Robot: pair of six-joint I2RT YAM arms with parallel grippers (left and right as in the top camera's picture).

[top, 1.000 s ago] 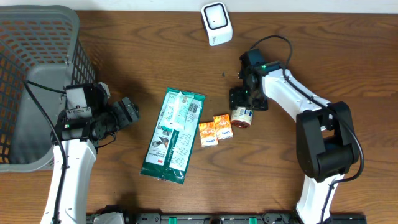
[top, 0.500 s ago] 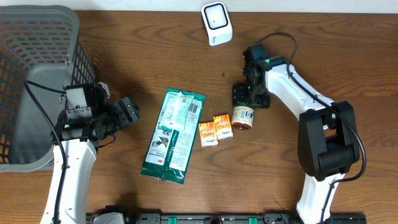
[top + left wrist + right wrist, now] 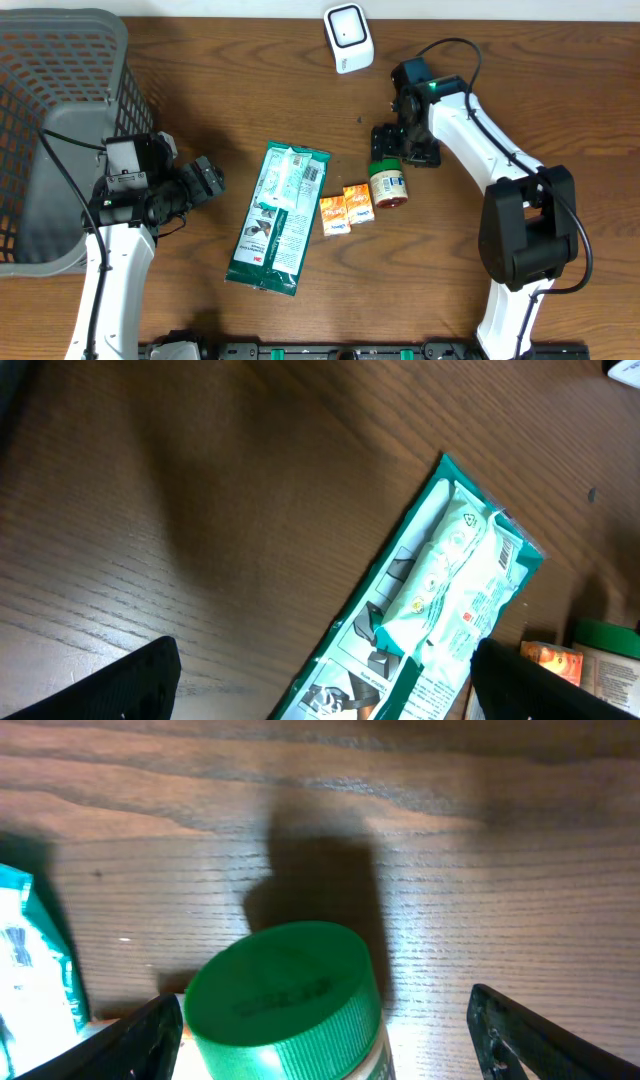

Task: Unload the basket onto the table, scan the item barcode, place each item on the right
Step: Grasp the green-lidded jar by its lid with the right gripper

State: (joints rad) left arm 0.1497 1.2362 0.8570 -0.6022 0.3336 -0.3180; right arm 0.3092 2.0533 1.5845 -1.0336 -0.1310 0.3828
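Overhead: the right gripper stands spread and empty just beside the green-lidded jar, which lies on the table. The left gripper is spread and empty near the green packet.
Left wrist: parted fingers frame the packet.
Right wrist: the jar's lid sits between parted fingers.

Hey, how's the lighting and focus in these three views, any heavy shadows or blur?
Overhead view: evenly lit and sharp, soft shadows beside the jar. Left wrist view: dim, broad shadow over the table at upper left, green packet fairly clear. Right wrist view: the green lid looks slightly soft, dark shadow behind it.
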